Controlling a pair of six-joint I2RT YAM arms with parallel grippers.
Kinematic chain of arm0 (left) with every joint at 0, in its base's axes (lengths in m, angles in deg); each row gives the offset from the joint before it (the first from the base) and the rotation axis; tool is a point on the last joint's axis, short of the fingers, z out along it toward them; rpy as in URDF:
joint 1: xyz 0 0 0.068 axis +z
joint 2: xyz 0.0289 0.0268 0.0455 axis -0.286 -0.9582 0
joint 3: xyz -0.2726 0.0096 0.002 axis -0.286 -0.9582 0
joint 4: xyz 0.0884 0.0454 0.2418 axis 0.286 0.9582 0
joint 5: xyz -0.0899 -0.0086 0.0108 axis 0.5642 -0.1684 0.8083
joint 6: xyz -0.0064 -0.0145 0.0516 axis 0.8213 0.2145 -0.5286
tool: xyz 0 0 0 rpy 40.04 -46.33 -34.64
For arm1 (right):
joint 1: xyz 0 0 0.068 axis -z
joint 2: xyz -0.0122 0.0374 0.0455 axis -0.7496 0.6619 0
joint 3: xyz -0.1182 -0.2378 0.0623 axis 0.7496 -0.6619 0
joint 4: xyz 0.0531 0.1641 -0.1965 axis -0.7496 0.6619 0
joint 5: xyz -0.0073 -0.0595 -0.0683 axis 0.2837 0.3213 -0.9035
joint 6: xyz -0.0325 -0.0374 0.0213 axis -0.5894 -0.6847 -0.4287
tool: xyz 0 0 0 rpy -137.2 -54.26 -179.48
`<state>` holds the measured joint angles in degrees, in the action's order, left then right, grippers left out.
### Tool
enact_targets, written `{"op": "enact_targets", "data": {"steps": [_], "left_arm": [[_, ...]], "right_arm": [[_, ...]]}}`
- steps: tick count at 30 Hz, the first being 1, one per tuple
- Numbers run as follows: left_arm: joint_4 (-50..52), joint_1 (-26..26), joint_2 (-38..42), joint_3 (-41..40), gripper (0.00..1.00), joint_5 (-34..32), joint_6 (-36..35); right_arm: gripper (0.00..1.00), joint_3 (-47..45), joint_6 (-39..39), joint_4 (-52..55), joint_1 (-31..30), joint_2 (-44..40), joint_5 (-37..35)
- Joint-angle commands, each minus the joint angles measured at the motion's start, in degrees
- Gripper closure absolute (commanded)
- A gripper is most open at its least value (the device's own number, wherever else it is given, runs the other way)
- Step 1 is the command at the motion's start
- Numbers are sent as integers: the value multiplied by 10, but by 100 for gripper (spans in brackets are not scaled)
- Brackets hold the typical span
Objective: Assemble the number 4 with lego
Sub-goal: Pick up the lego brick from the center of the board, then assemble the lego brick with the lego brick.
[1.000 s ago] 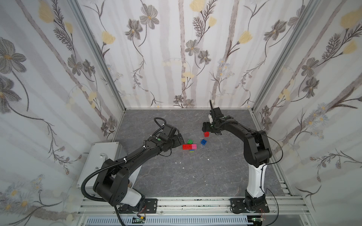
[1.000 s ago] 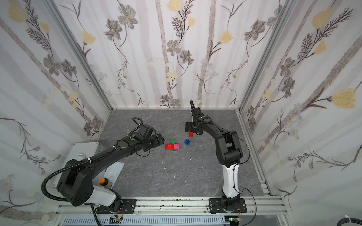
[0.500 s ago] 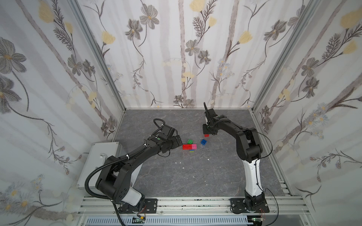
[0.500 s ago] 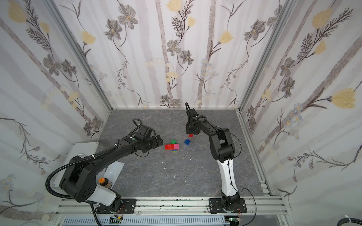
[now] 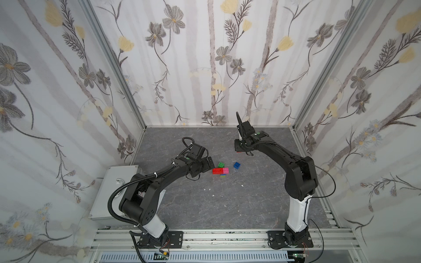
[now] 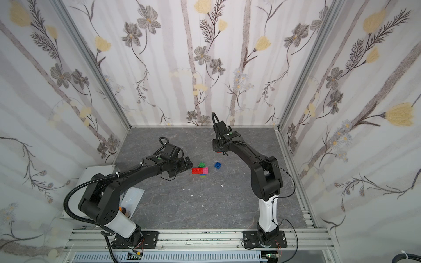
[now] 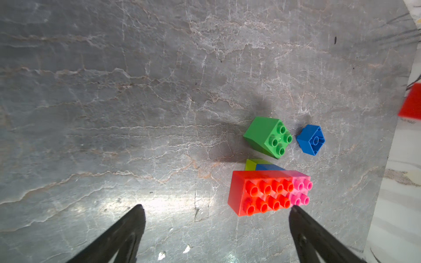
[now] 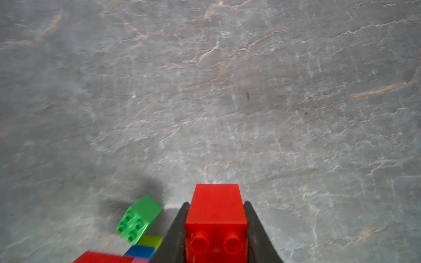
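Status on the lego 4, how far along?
Done: long red brick and pink square brick sit end to end atop a lime brick and lower blue brick. In hand: right gripper is clamped on a small red square brick; left gripper is open beside them. Left: upright dark green brick and loose blue brick lie unattached.

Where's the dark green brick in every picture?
Top view: dark green brick mid-floor, just behind the long red brick.
Top view: dark green brick, same spot.
Left wrist: dark green brick next to a loose blue brick.
Right wrist: dark green brick beside the right gripper, which pinches a small red brick.
Shared landmark: the long red brick, in all four.
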<state>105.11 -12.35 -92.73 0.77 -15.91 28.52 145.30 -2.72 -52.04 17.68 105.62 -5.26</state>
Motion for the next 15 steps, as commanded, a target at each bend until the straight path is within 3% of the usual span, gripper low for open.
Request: {"op": "enact_targets", "data": {"steps": [1,6,10,15], "left_arm": [[36,6,-3,14,0,-22,-8],[58,25,7,6,0,-45,4],[82,40,1,8,0,-46,5],[77,53,2,-5,0,-27,10]], "right_arm": [[100,-47,78,25,-41,-37,27],[100,-40,150,36,-113,-32,54],[100,40,157,99,-162,29,-21],[100,91,160,137,-175,65,-32]]}}
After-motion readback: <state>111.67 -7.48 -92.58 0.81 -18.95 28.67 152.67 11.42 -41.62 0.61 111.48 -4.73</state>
